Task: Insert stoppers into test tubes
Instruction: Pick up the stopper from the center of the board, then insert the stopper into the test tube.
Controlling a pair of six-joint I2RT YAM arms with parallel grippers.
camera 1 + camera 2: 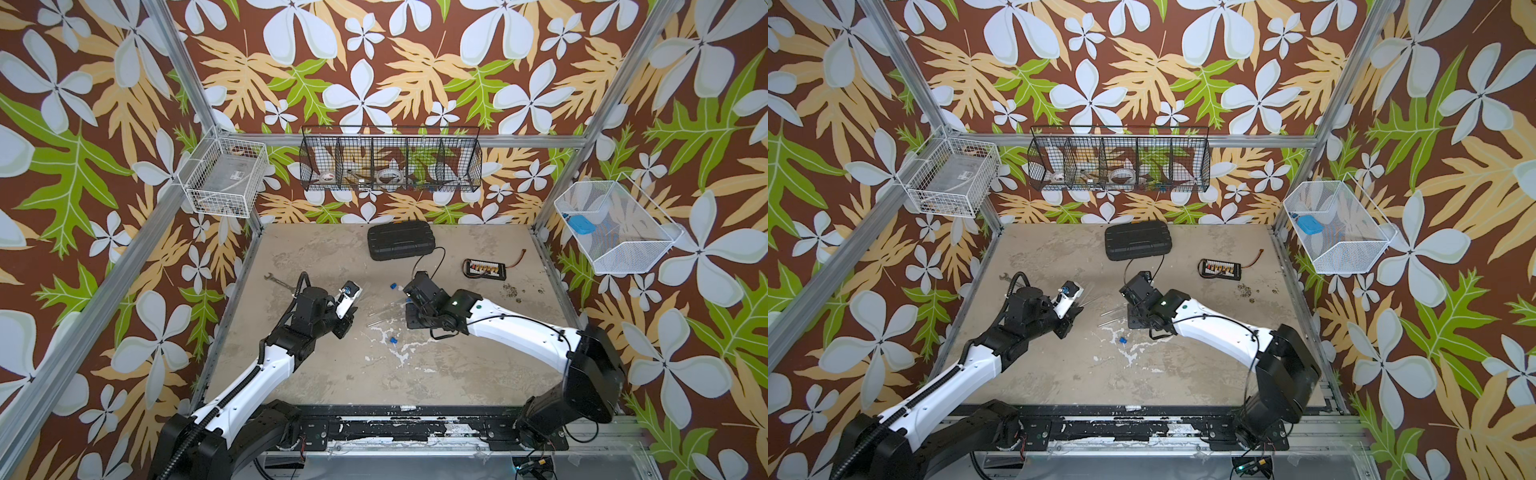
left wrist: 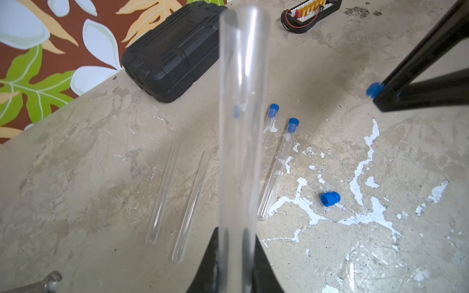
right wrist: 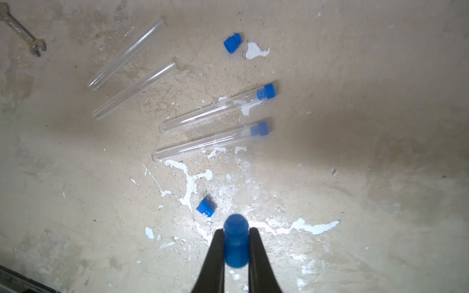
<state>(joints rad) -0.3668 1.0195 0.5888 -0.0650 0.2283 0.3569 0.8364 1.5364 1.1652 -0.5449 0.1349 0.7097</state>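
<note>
In the left wrist view my left gripper is shut on a clear test tube that points away from it, open end far. My right gripper is shut on a blue stopper; the left wrist view shows it off to the side of the held tube's mouth, apart from it. On the table lie two test tubes with stoppers in them and two open test tubes. Two loose stoppers lie near them.
A black case lies at the back of the table. A connector board with wires is at the back right, and a grey wrench at the left. Wire baskets hang on the walls.
</note>
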